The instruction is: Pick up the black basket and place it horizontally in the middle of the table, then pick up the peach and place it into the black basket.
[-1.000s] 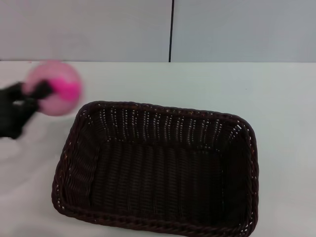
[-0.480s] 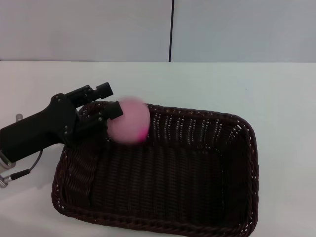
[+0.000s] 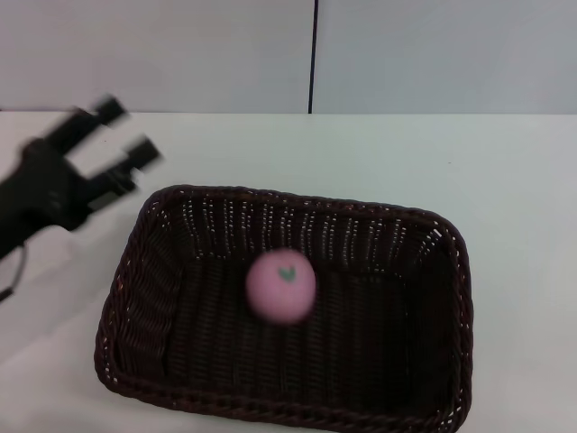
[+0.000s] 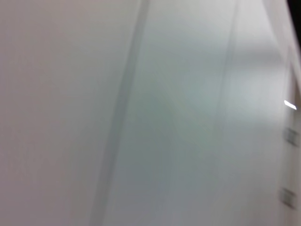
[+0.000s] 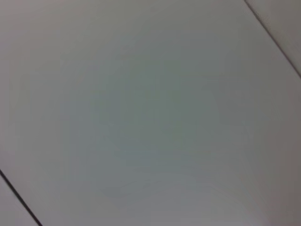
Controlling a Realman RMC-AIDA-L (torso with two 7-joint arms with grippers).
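One peach (image 3: 281,286) inside one black basket (image 3: 144,271), one left end effector (image 3: 123,138) spread wide, empty, beside it

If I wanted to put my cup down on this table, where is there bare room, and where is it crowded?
The table is bare behind the black basket, up to the far wall, and along the basket's right side. The left side is busier: the left tool hangs open just beyond the basket's left far corner. Inside the basket, the peach sits near the middle, with bare weave around it.
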